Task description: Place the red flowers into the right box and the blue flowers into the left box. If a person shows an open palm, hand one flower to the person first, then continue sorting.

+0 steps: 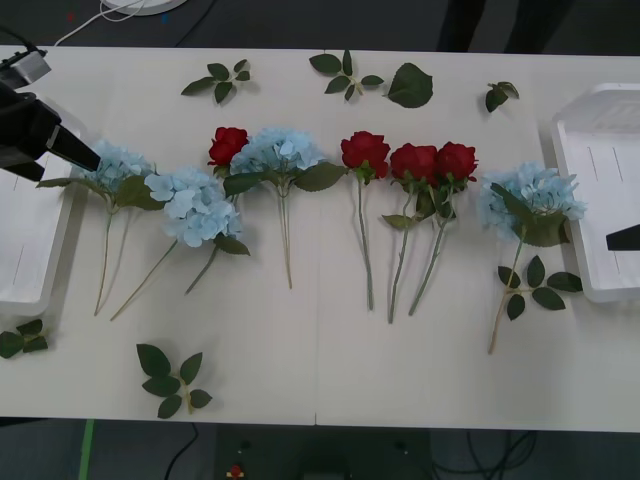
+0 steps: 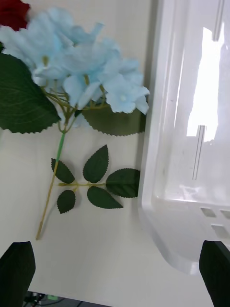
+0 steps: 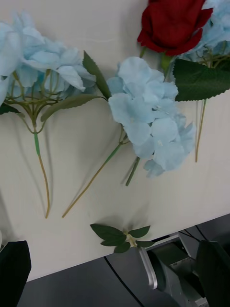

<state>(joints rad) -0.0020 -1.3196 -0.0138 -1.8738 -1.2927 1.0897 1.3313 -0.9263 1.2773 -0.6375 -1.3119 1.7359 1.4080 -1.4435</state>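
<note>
My left gripper [image 1: 88, 158], fingers spread, hovers at nine o'clock, beside the blue flowers [image 1: 120, 165]; my right gripper [image 1: 622, 238], spread, hangs over the right box [image 1: 600, 150].

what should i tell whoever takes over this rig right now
Left gripper: open, holding nothing, above the table's left edge beside the left box.
Right gripper: open, holding nothing, at the near corner of the right box.
All flowers lie in a row on the table: four blue flowers and four red flowers.
Done: nothing visible in either box.
Left: every flower. No open palm in sight.
</note>
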